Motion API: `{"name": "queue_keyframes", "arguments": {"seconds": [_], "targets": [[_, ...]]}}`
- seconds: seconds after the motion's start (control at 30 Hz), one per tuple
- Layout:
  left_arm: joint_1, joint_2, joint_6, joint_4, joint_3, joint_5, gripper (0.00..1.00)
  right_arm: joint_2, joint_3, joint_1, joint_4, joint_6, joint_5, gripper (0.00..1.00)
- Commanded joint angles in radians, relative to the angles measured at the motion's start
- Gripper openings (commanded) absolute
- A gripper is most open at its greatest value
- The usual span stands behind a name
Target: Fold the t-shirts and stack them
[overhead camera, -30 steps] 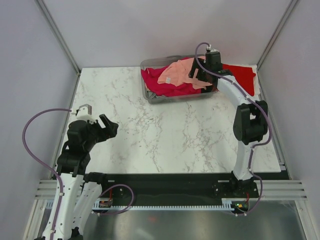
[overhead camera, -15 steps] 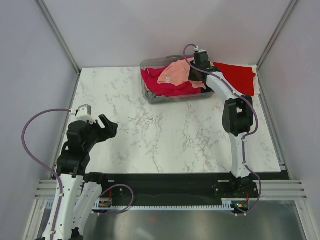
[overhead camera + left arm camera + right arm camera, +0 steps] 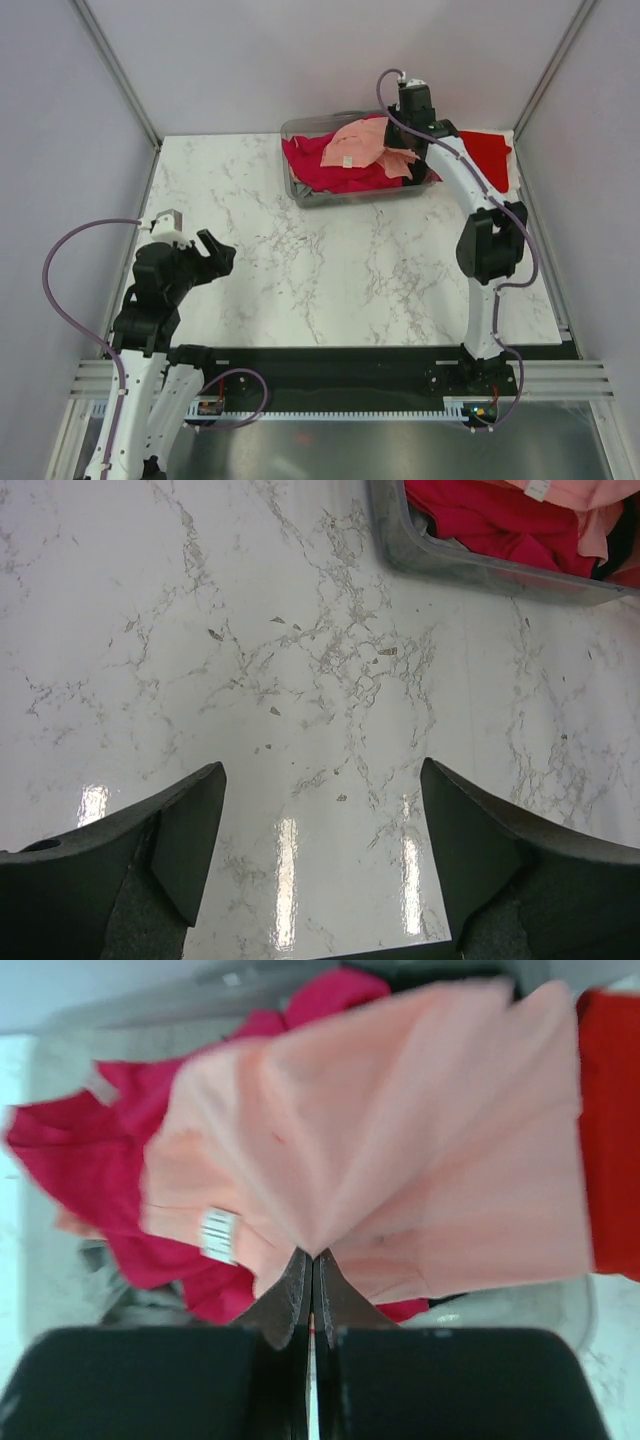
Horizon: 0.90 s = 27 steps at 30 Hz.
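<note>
R claw [image 3: 312,1255] went from wide to clenched on a pinch of the salmon t-shirt [image 3: 400,1140], bunched right at its tips over the bin [image 3: 480,568]; thin grip may slip, or drag magenta tee [image 3: 70,1150] beside it; L claw [image 3: 320,780] still open.

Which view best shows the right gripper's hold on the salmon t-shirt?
Right wrist: the right gripper shut on the salmon t-shirt, folds fanning from the pinch. Top external: the arm hides the pinch. Left wrist: only a pink edge.
</note>
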Motion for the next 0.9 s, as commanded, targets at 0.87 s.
{"name": "queue_keyframes", "arguments": {"seconds": [0.87], "targets": [[-0.091, 0.355, -0.098, 0.100, 0.079, 0.034, 0.86, -1.341, -1.189, 0.032, -0.278, 0.494, 0.531, 0.00]]}}
